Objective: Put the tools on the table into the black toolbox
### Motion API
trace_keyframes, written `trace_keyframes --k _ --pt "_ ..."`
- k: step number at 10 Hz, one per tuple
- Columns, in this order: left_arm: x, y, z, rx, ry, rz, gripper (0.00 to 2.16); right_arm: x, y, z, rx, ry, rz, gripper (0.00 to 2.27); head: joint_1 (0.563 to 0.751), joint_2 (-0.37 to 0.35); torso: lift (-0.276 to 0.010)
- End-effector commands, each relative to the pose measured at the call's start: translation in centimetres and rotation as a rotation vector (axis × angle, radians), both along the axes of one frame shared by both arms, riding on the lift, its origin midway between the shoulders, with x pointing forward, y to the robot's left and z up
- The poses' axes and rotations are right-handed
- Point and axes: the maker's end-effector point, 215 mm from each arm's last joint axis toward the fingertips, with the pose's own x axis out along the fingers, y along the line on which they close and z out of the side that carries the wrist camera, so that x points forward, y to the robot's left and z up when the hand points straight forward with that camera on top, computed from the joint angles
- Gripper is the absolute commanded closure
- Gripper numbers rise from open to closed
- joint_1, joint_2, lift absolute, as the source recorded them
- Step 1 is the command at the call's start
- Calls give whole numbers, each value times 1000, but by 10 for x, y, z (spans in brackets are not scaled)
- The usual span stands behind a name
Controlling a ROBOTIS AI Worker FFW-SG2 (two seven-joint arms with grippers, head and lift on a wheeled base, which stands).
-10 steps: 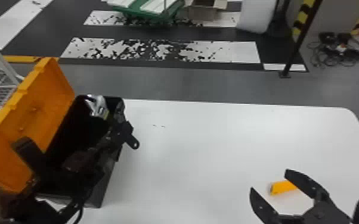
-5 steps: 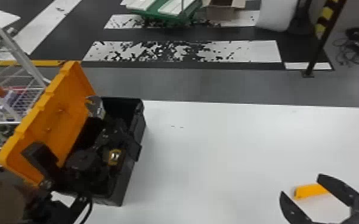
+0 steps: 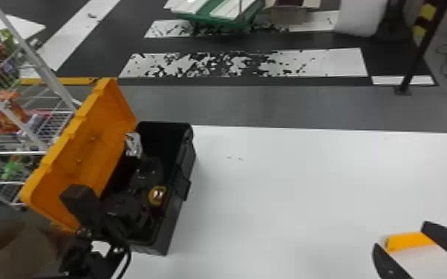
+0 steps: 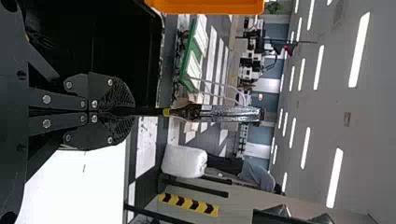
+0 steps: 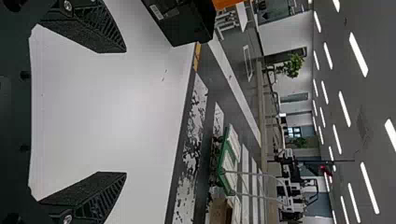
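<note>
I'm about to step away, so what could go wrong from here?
The metal head of the tool in the left gripper is near the open orange lid and might catch on it. The open right gripper could nudge the yellow-orange tool along the table instead of gripping it.

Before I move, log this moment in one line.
left gripper: shut on silver-headed tool, at toolbox | toolbox: lid open | right gripper: open, near yellow item | yellow item: on table, unboxed
</note>
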Motion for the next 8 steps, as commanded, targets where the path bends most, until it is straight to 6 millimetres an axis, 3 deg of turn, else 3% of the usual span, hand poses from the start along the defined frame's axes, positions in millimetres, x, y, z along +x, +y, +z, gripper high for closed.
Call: trace_keyframes --k 1,3,4,5,6,8 --pt "0 9 -1 27 -7 28 2138 0 -3 0 1 -1 -5 76 695 212 -39" --pt "0 17 3 47 -21 50 2020 0 -5 0 1 -2 -7 76 695 225 -39" --pt "0 19 0 50 -16 63 1460 0 -5 0 1 -3 -7 76 695 230 -39" --pt "-1 20 -4 49 -8 67 535 0 -4 1 4 -3 -3 76 695 234 -39" --pt "-2 24 -5 54 -4 94 -2 -1 -4 1 4 -5 1 76 695 237 -39" --pt "-6 26 4 56 -20 97 29 -1 -4 1 5 -5 3 76 695 247 -39"
